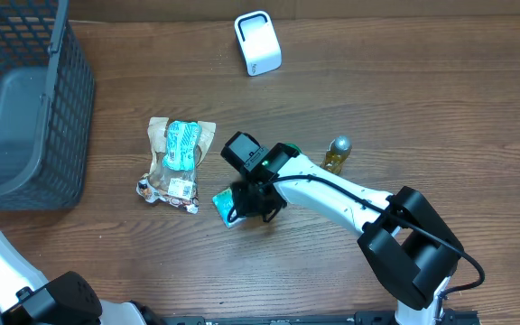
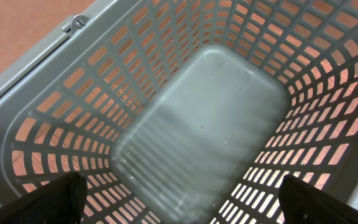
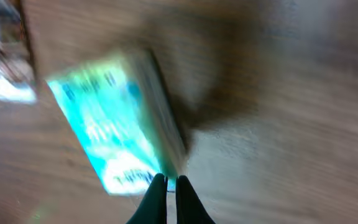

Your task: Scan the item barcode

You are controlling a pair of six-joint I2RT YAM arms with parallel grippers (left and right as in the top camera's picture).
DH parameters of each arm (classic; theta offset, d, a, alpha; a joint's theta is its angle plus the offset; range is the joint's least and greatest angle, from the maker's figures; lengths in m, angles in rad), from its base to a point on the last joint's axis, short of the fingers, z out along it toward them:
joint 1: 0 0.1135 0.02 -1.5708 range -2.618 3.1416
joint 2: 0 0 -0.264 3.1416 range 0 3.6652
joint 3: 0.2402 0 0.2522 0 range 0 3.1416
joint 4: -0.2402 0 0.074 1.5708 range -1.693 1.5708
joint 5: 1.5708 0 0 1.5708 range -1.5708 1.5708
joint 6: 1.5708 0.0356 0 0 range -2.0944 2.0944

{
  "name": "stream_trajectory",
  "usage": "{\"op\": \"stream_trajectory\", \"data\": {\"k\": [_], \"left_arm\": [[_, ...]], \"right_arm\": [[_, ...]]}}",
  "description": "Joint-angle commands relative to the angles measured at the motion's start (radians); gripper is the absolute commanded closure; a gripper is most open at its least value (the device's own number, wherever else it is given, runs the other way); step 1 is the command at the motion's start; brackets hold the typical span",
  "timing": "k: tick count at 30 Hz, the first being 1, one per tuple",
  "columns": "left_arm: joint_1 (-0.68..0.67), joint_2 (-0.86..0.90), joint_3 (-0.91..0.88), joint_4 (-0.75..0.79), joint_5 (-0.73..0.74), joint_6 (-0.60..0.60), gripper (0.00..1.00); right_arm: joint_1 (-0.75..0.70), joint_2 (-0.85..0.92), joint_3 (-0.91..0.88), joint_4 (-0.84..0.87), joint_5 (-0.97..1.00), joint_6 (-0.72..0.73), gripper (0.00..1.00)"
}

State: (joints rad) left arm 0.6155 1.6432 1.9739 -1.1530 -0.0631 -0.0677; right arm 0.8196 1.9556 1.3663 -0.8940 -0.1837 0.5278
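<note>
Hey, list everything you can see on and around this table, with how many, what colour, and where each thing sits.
table: one, brown wood, under everything
basket: one, grey plastic mesh, far left
scanner: one, white, top centre (it looks like a scanner)
snack bag: one, tan with teal print, lying left of centre
small box: one, teal, just right of the bag's lower end
bottle: one, yellowish with a silver cap, right of centre
left claw: one, black, open, over the inside of the basket
right claw: one, black, shut, tips at the small box's edge; it does not grip the box
</note>
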Motion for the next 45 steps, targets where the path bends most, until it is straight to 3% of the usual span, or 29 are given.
{"op": "stream_trajectory", "data": {"k": [1, 6, 11, 25, 45], "left_arm": [[-0.001, 0.008, 0.018, 0.000, 0.008, 0.019, 0.00], [-0.001, 0.008, 0.018, 0.000, 0.009, 0.019, 0.01], [-0.001, 0.008, 0.018, 0.001, 0.008, 0.019, 0.01], [-0.001, 0.008, 0.018, 0.001, 0.009, 0.019, 0.00], [-0.001, 0.008, 0.018, 0.001, 0.009, 0.019, 0.00]], "right_arm": [[0.011, 0.001, 0.071, -0.058, 0.000, -0.125, 0.94], [0.058, 0.001, 0.164, -0.152, 0.034, -0.253, 0.81], [0.094, 0.001, 0.173, -0.120, 0.108, -0.297, 0.44], [0.095, 0.001, 0.171, -0.103, 0.101, -0.354, 0.41], [0.094, 0.003, 0.109, -0.229, 0.101, -0.291, 0.61]]}}
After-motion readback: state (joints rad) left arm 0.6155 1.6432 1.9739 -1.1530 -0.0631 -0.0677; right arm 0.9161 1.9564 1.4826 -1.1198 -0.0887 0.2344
